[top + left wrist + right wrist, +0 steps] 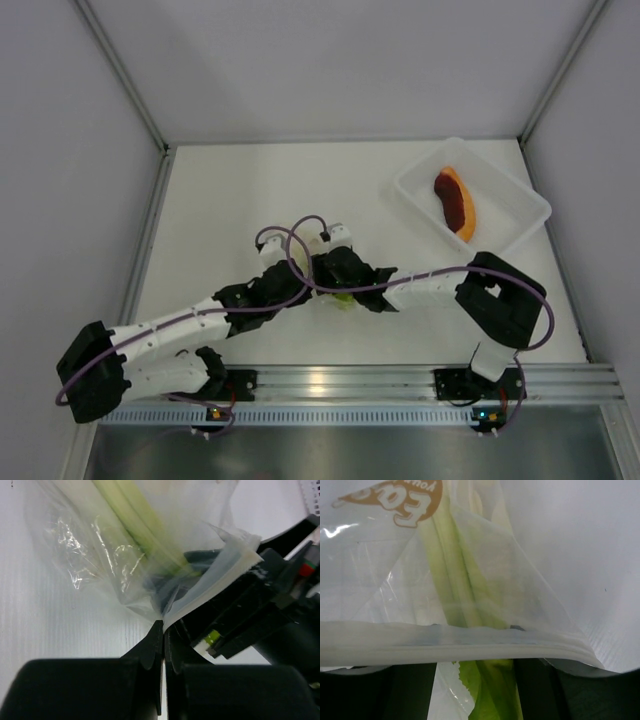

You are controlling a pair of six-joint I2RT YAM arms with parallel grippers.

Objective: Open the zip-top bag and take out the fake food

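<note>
The bag (100,555) is pinched at its mouth corner by the closed left gripper (163,630). The stalk (455,580) is lodged mostly inside, lengthwise straight ahead of the right gripper (476,685), whose jaws are parted around its near end.

walls (60,120): plain pale grey, boxing me in on three sides
table (230,190): white, matte
corner posts (119,70): grey metal
rail (380,378): shiny silver, my near edge

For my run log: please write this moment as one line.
left gripper: shut on bag | right gripper: open, around stalk | wedge: in tray
</note>
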